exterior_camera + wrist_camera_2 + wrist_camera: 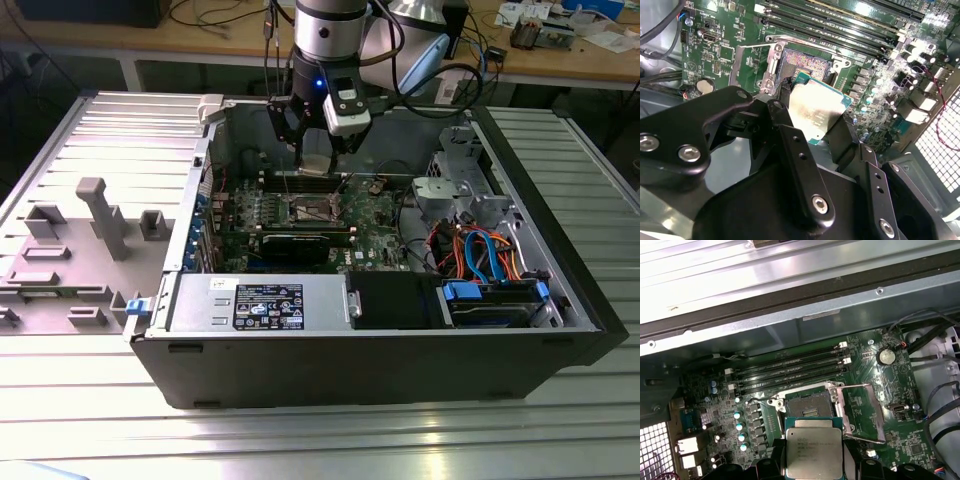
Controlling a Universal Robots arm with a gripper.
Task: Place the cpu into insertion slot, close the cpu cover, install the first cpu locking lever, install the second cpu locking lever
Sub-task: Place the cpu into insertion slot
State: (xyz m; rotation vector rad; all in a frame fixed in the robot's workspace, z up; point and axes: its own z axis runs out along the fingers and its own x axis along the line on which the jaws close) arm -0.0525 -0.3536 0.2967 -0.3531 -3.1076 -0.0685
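My gripper [318, 148] is shut on the cpu [318, 163], a flat square chip with a silver-grey top, and holds it a little above the motherboard inside the open computer case. In the second wrist view the cpu [815, 107] sits between black fingers [842, 134], hanging just off the insertion slot [805, 65]. The insertion slot [807, 404] lies bare with its dark, gold-flecked centre showing, beyond the cpu [813, 450]. The cpu cover [862, 412] is swung open beside the socket, its thin metal frame standing over green board.
Memory slots [790, 371] run along the socket's far side. A long black card [300, 243], a power supply [260, 300] and a drive cage with orange and blue cables [485, 250] crowd the case. Grey fixtures [100, 215] stand at the exterior view's left.
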